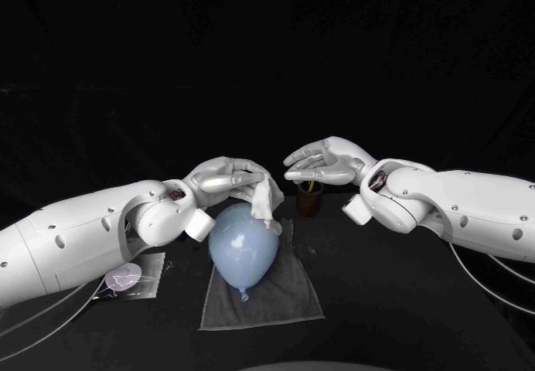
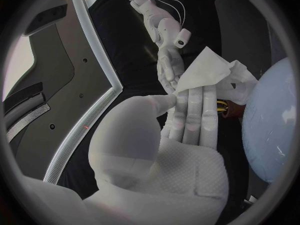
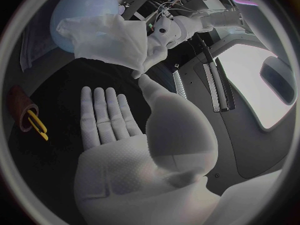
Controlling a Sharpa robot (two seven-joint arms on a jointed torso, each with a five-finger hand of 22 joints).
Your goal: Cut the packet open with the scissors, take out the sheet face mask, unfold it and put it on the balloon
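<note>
A pale blue balloon lies on a grey cloth in the middle of the table. My left hand is just above the balloon's far end and holds the white sheet face mask, which hangs crumpled against the balloon's top. In the left wrist view the mask sits at my fingertips, beside the balloon. My right hand hovers with flat, spread fingers and nothing in it, above a brown cup. The right wrist view shows that open palm, the mask and the balloon.
The brown cup holds the yellow-handled scissors, behind the balloon to its right. The packet lies flat on the table under my left forearm, left of the cloth. Cables trail off both arms near the table's front corners.
</note>
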